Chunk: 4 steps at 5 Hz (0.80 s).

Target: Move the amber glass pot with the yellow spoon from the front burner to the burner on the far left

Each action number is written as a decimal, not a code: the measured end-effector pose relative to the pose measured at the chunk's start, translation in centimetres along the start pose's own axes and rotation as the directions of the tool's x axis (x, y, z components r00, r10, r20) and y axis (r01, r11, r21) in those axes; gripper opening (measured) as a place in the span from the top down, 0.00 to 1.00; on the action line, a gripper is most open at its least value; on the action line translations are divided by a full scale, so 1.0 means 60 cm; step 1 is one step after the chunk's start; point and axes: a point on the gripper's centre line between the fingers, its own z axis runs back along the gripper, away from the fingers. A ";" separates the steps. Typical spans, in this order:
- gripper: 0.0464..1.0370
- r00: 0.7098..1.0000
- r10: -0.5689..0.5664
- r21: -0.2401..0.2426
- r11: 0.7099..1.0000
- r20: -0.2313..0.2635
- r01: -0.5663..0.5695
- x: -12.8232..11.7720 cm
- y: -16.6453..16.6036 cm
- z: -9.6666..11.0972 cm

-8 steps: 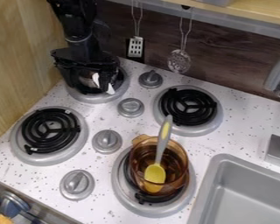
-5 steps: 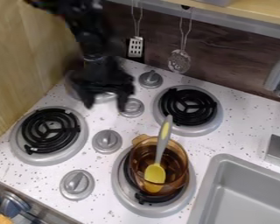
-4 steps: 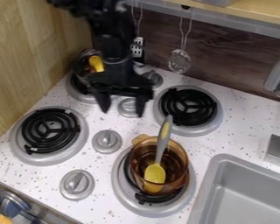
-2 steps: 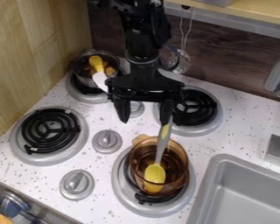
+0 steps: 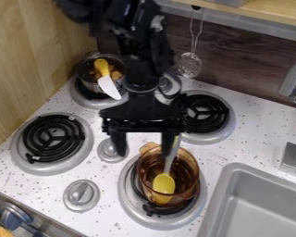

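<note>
The black gripper hangs open over the stove's middle, just above the back rim of an amber glass pot. Its right finger is close to the grey handle of a yellow spoon that leans in the pot; whether they touch I cannot tell. The amber pot sits on the front right burner. At the back left, a metal pot with brownish pieces inside holds a utensil with a yellow handle and white blade, which sticks out over the rim.
Bare coil burners stand at front left and back right. Knobs line the middle of the stove. A grey sink and faucet are on the right. A slotted ladle hangs on the back wall.
From above the back left burner, the gripper has moved right and toward the front, over the amber pot's back edge. The metal pot and its utensil have come into view. Both pots' utensils look unmoved.
</note>
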 end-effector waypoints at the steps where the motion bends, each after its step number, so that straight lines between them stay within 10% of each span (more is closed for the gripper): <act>1: 0.04 1.000 0.004 0.012 1.000 0.002 -0.004 -0.007 0.012 -0.022; 4: 0.04 0.999 0.054 0.033 0.998 -0.005 -0.054 -0.011 0.010 -0.084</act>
